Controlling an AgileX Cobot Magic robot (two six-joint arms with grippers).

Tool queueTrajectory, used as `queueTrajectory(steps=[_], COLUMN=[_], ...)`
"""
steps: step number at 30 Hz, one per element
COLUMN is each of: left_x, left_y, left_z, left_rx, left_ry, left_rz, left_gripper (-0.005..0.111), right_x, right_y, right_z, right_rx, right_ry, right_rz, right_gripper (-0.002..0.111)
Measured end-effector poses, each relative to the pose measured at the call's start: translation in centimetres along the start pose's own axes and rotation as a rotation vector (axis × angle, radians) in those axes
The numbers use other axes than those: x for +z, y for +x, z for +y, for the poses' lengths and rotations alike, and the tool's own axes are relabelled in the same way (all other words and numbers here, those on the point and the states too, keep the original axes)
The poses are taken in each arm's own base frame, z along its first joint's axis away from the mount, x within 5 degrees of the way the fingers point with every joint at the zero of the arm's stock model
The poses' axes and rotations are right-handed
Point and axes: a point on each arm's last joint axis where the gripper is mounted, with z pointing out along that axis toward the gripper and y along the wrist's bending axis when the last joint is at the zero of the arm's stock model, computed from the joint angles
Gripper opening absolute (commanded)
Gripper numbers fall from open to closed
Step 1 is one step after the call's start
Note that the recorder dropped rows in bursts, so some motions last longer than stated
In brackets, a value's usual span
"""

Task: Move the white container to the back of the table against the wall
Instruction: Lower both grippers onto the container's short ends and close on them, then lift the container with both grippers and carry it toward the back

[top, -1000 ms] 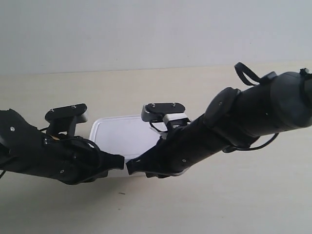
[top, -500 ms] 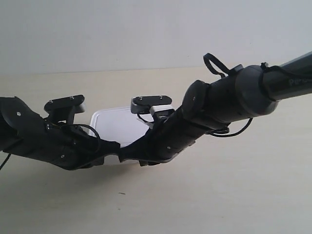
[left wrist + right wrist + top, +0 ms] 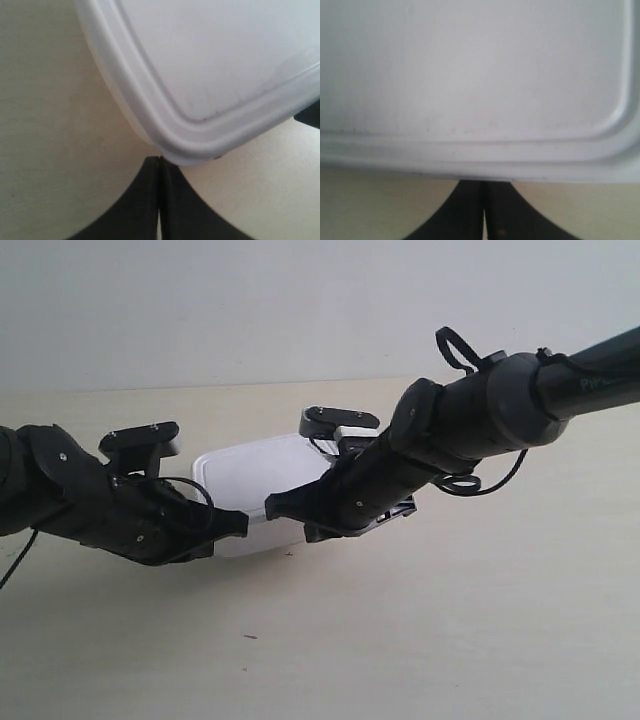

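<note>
Pincers both closed: left gripper (image 3: 159, 165) noses a corner of the white container (image 3: 255, 485), right gripper (image 3: 483, 184) its long edge. Mid-frame, well short of the wall (image 3: 300, 310) above, it likely needs even pushing to avoid swivelling.

White container (image 3: 262, 478) – lidded, flat on table (image 3: 480, 620)

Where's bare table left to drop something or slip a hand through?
Free: the table strip between the white container and the wall, and the wide foreground before both arms. Crowded: the container's near edge, where the shut left pincer and right pincer meet it.
</note>
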Motion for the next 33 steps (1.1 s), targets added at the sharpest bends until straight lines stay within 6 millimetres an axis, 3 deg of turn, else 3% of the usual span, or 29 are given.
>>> queueTrajectory(steps=[12, 19, 26, 33], left_x=[2.1, 2.6, 2.6, 2.8], left_y=[-1.9, -4.0, -3.4, -4.2], left_z=[-0.2, 0.1, -0.4, -0.3], left_rx=[0.002, -0.019, -0.083, -0.095], left_ry=[-0.003, 0.014, 0.077, 0.059], left_rz=[-0.023, -0.035, 0.062, 0.006], left_gripper=[0.000, 0.000, 0.000, 0.000], right_x=[1.0, 2.2, 3.1, 3.3], right_y=[-1.6, -2.5, -3.1, -3.8], right_z=[0.0, -0.1, -0.1, -1.6], right_rx=[-0.039, -0.041, -0.044, -0.003], right_ry=[-0.011, -0.017, -0.021, -0.017], right_rz=[0.024, 0.026, 0.020, 0.023], right_gripper=[0.000, 0.000, 0.000, 0.000])
